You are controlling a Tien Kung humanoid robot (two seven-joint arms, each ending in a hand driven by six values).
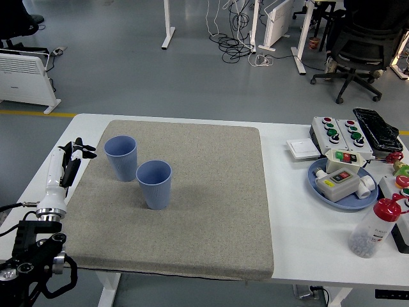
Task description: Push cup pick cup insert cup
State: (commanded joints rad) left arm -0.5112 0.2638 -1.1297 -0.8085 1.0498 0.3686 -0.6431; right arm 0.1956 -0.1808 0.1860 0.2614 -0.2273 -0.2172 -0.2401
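Blue cups, far cup (121,157) and near cup (154,184), stand separate at the frame's centre-left, un-nested; left hand (70,161), fingers loose, holds nothing, so picking and inserting remain.

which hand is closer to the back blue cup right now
Left. The left hand is beside the back blue cup, off its left side and not touching it. The right hand is out of view.

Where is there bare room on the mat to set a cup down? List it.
The grey mat is bare across its whole right half and along its near edge below the front blue cup. The back-left corner is crowded: the rear blue cup stands close behind the front one, with the left robot hand beside it. The table's right end is cluttered with button boxes.
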